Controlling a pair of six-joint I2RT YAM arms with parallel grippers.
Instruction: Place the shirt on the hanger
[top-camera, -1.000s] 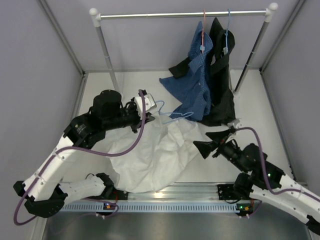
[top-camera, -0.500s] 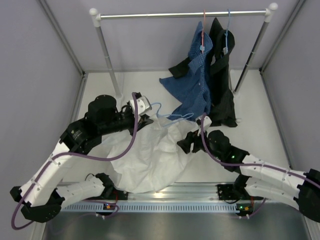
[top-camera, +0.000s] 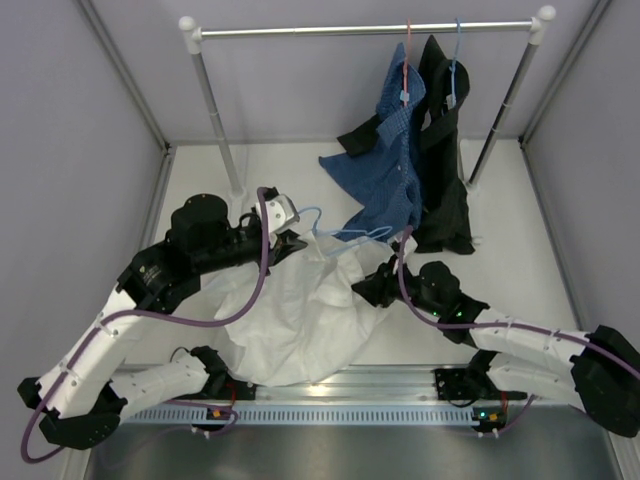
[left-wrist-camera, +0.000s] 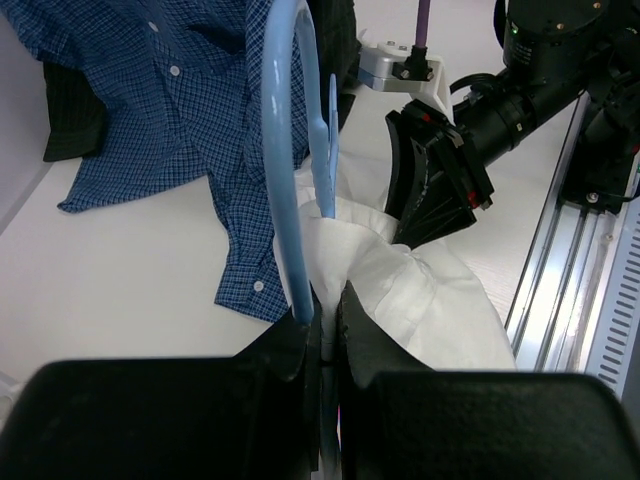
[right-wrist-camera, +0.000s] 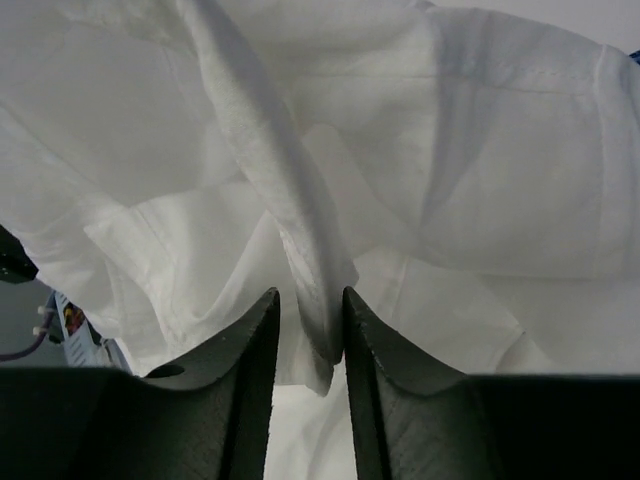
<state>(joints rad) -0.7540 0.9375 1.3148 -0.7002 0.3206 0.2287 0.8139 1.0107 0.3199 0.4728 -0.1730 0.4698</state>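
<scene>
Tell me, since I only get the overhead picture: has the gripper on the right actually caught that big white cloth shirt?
Observer: Not yet. Its own camera shows a raised fold of the white cloth shirt between the still-closing fingers of the right gripper.
Operator: And the other one, is it holding anything?
Observer: The left wrist camera shows the left gripper shut on the thin light-blue wire hanger.
Operator: Is the hanger inside the shirt?
Observer: From the left wrist, one blue wire runs down into a bunch of white cloth. How far in it goes, I cannot tell.
</scene>
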